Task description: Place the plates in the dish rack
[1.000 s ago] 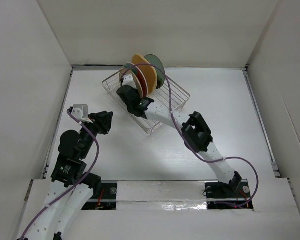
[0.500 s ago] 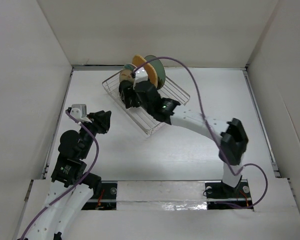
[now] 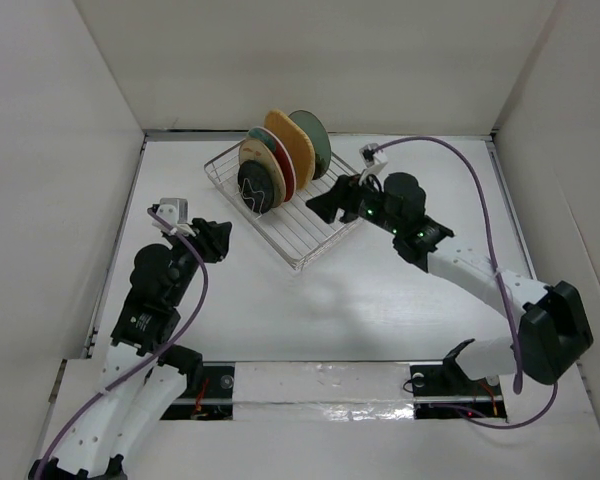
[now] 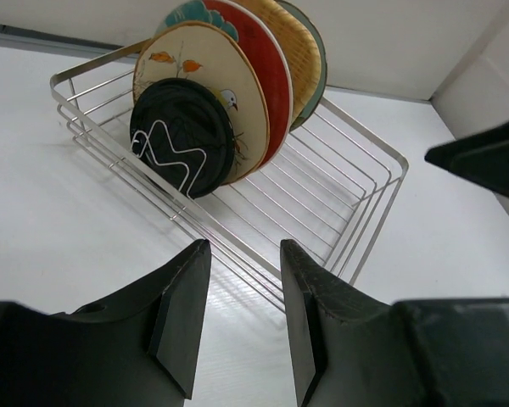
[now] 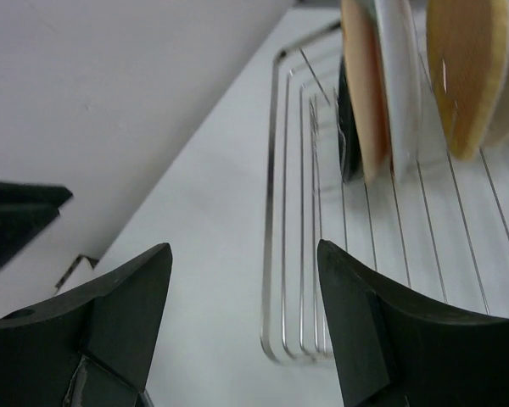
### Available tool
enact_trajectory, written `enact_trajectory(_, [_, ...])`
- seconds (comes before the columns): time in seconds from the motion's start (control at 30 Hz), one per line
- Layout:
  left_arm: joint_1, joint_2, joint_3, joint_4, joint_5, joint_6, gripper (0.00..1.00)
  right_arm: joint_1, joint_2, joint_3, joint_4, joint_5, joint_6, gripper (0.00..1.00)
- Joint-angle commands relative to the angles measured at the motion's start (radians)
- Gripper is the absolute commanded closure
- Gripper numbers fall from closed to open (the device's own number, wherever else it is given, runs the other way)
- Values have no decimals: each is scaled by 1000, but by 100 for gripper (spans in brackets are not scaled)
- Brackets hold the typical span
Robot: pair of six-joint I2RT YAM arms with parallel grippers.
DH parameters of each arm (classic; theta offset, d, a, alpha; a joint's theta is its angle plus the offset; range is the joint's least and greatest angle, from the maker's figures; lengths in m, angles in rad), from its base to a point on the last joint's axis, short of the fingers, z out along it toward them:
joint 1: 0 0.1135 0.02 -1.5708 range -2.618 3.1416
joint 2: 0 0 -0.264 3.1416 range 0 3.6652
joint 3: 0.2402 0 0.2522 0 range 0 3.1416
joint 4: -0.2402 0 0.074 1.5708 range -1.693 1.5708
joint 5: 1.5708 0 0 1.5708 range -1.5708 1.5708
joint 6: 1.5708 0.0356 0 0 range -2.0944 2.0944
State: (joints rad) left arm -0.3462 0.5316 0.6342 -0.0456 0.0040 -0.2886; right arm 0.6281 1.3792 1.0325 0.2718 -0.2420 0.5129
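The dish rack [image 3: 325, 215] stands tilted at the back middle of the table. Five plates stand on edge in it: black [image 3: 261, 186] in front, then beige floral [image 3: 252, 156], red-rimmed [image 3: 283, 165], orange-tan [image 3: 292, 145] and green [image 3: 313, 135]. The cream plate is the beige floral one. In the left wrist view the rack [image 4: 356, 203] holds the black plate [image 4: 182, 136] and the beige plate [image 4: 216, 72]. My left gripper [image 3: 222, 236] [image 4: 243, 248] is open and empty, left of the rack. My right gripper [image 3: 320, 206] [image 5: 242, 253] is open and empty over the rack's near right part [image 5: 276, 212].
White walls close the table in on the left, back and right. The right arm's purple cable [image 3: 460, 150] arcs above the table's right half. The right gripper's tip [image 4: 483, 157] shows at the right edge of the left wrist view.
My right gripper has drawn back to the right from the plate row, open, and the black plate now stands at the front. My left gripper has edged a little toward the rack.
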Motion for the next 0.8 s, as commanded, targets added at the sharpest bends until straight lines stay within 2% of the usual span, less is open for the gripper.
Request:
enact_trajectory(0.0, [4,7,-5,33,21,3,65,-44,-190,-72,50,39,-40,27])
enact_trajectory(0.17, [4,4,-19,50,34,11,64,-126,-419,-233,-86,275,-134,32])
enact_trajectory(0.33, [4,27,-13,85,44,20,64,-148,-618,-477,90,441,-56,39])
enact_trajectory(0.4, [4,38,-11,84,50,26,64,-171,-629,-546,151,483,-25,40])
enact_trajectory(0.77, [4,-15,-30,99,51,31,65,-171,-552,-535,153,484,-7,40])
